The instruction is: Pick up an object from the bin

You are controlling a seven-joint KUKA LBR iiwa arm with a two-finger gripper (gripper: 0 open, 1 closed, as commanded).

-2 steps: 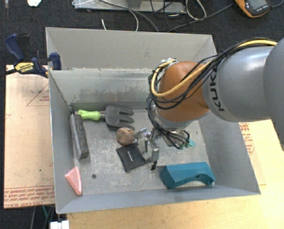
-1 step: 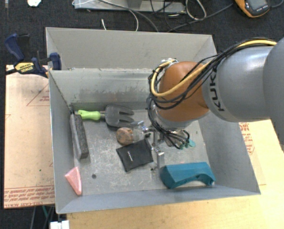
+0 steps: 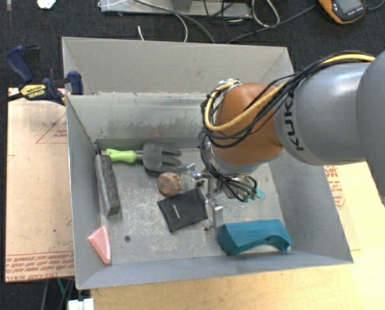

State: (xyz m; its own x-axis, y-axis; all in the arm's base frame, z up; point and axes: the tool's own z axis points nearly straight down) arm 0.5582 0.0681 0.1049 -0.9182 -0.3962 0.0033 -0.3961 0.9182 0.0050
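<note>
The grey metal bin (image 3: pixel 81 192) is entered from the right by the silver arm (image 3: pixel 334 121), whose wrist is capped by an orange cover (image 3: pixel 244 124) looped with yellow and black cables (image 3: pixel 213 108). The jaws are set low beneath that cover, near the middle of the bin floor, at the upper right edge of a flat black square piece (image 3: pixel 181 212). Whether the jaws are spread or pressed together cannot be told, since they are largely hidden by the wrist, and nothing is seen pinched between them.

The black square is laid flat and turned slightly askew. Just beside its upper left corner a small brown rounded lump (image 3: pixel 169 183) is found. Behind the lump, close to the back wall, a spatula (image 3: pixel 147 155) with a bright green handle and a grey slotted head is laid, its head pointed toward the wrist. To the right of the black square, near the front wall, a teal block (image 3: pixel 254 236) with a notched underside is placed. Along the left wall a long grey bar (image 3: pixel 107 185) is laid, and a pink wedge (image 3: pixel 100 243) is seen in the front left corner, well apart from the jaws.
</note>
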